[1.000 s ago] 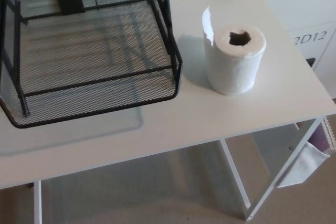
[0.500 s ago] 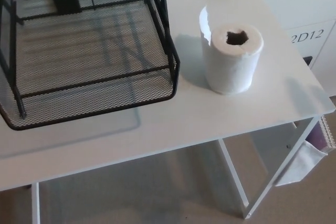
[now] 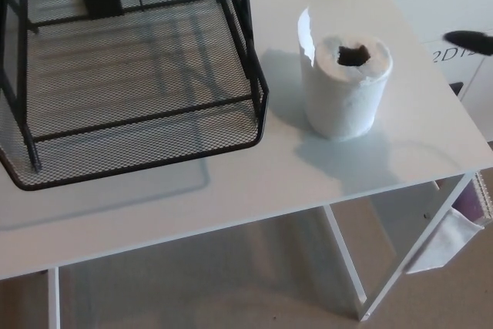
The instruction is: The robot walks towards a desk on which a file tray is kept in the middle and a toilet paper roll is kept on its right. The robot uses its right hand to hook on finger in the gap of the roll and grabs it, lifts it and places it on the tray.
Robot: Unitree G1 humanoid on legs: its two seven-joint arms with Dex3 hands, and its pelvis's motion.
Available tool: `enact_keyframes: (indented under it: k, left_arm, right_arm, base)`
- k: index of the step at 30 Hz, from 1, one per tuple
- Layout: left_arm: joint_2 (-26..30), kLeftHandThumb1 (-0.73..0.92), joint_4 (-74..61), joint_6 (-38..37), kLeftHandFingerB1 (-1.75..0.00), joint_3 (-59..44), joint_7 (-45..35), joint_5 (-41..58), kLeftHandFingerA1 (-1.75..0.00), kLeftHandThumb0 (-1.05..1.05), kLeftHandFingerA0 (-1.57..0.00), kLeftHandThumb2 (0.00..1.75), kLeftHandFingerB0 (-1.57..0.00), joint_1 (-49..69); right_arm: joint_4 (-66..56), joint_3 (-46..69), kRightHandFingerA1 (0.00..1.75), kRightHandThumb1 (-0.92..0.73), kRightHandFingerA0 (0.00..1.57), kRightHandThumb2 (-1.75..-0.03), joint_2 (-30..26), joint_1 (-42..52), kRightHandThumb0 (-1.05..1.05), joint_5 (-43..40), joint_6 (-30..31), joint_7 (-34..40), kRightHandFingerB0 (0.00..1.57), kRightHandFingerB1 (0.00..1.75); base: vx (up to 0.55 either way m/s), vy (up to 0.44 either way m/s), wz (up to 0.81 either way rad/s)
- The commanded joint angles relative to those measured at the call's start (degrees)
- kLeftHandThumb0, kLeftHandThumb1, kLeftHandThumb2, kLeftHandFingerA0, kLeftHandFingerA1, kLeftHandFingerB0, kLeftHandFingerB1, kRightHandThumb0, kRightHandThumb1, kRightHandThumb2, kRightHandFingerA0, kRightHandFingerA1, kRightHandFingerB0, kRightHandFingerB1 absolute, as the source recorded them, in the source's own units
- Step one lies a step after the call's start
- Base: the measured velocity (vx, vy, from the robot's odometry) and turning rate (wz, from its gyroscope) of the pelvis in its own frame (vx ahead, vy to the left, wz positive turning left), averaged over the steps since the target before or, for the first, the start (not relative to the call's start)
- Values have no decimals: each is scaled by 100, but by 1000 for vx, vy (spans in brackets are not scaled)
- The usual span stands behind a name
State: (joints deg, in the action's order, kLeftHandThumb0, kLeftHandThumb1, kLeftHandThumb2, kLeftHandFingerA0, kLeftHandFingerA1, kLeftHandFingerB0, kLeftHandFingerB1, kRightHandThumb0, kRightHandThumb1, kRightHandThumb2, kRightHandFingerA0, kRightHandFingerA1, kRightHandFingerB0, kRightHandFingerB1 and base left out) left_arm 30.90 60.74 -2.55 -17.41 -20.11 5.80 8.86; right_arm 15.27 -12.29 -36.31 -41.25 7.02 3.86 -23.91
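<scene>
Desk: one white rectangular desk [image 3: 254, 182] with a smooth top and thin white legs, filling most of the head view; beige floor shows beneath it.
Tray: one black wire-mesh file tray [image 3: 154, 125] with a raised black frame, standing on the left and middle of the desk; its mesh floor holds nothing that can be made out.
Roll: one white toilet paper roll [image 3: 344, 98] standing upright on the desk just to the right of the tray, apart from it, with the dark core hole facing up and a loose flap of paper rising at its back left edge.
Cabinet: one white cabinet front [image 3: 443, 28] behind the desk's right corner.
Writing: one label on the cabinet, partly hidden; it reads "2D12" as far as can be told.
Cloth: one white and purple piece of fabric [image 3: 454, 233] hanging beside the desk's right leg.
Right hand: two black fingertips [image 3: 471, 41] enter at the upper right edge, spread apart one above the other, holding nothing, well to the right of the roll and not touching it.
Left hand: does not show.
</scene>
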Motion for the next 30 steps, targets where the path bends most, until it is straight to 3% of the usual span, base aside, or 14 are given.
enact_keyframes:
  k: [1,2,4,5,6,8,9,11,12,13,24,26,27,30]
  left_arm:
    - [-36,91,-82,-40,-40,-70,-38,121,-48,-69,-31,71,-24,58]
    - [-41,92,-81,12,-41,-72,-1,119,-51,-69,-38,69,-28,38]
    - [-38,92,-8,23,-41,-48,70,75,-52,-68,-39,69,-29,-30]
    - [-19,92,-6,10,-42,-25,52,48,-52,-69,-39,69,-29,-33]
    - [-17,92,17,5,-40,-23,49,45,-50,-69,-37,69,-28,-42]
    - [-15,92,19,-34,-40,-14,38,35,-49,-69,-34,70,-27,-31]
    - [-20,72,56,-10,-49,-28,63,44,-61,-64,-33,111,-15,-55]
    - [-29,73,53,23,-49,-38,99,51,-61,-63,-34,111,-16,-50]
    - [-13,83,30,44,-43,-33,106,43,-53,-73,-34,75,-26,-55]
    - [-15,92,62,39,-41,-37,94,49,-50,-68,-38,68,-29,-67]
    - [-25,92,308,6,-39,-160,-14,132,-48,-67,-36,67,-28,-194]
    - [-26,92,224,-9,-41,-124,6,77,-49,-67,-36,68,-27,-180]
    - [-12,92,208,-41,-41,-84,4,32,-52,-69,-43,69,-30,-163]
    - [2,92,215,-195,-40,-15,-47,-22,-50,-68,-39,70,-27,-127]
  right_arm:
    - [-39,-754,43,-59,34,-58,-46,-522,-45,966,647,-617,12,28]
    - [19,-908,43,-58,33,-57,-22,-633,-43,1075,600,-649,13,27]
    - [-3,-1018,47,-59,34,-58,-42,-723,-44,1114,620,-720,13,27]
    - [-31,-1117,61,-41,30,-91,-49,-793,-34,1221,702,-752,0,46]
    - [-23,-1151,49,-59,34,-58,-48,-821,-44,1243,699,-764,12,28]
    - [35,-1317,50,-59,34,-58,-60,-968,-45,1414,655,-822,12,28]
    - [17,-1387,51,-60,36,-59,-92,-1001,-47,1515,633,-849,12,28]
    - [59,-1537,53,-60,40,-58,-138,-1075,-46,1710,539,-890,13,27]
    - [81,-1573,56,-60,43,-58,-158,-1068,-48,1768,496,-885,13,28]
    - [33,-1689,55,-61,40,-58,-197,-1093,-50,1919,477,-946,13,28]
    - [-22,-1921,56,-63,39,-60,-60,-888,-55,2401,356,-833,15,31]
    - [-56,-1929,65,-64,38,-59,-8,-827,-54,2497,310,-769,13,32]
    - [-57,-1931,58,-63,33,-60,16,-809,-54,2536,260,-734,13,32]
    - [-82,-1931,47,-62,24,-60,56,-807,-53,2644,228,-794,13,31]
  base:
    - [0,0,0]
    - [0,0,0]
    - [0,0,0]
    - [0,0,0]
    - [0,0,0]
    - [0,0,0]
    - [0,0,0]
    - [0,0,0]
    - [0,0,0]
    - [0,0,0]
    - [0,0,0]
    - [0,0,0]
    - [0,0,0]
    - [0,0,0]
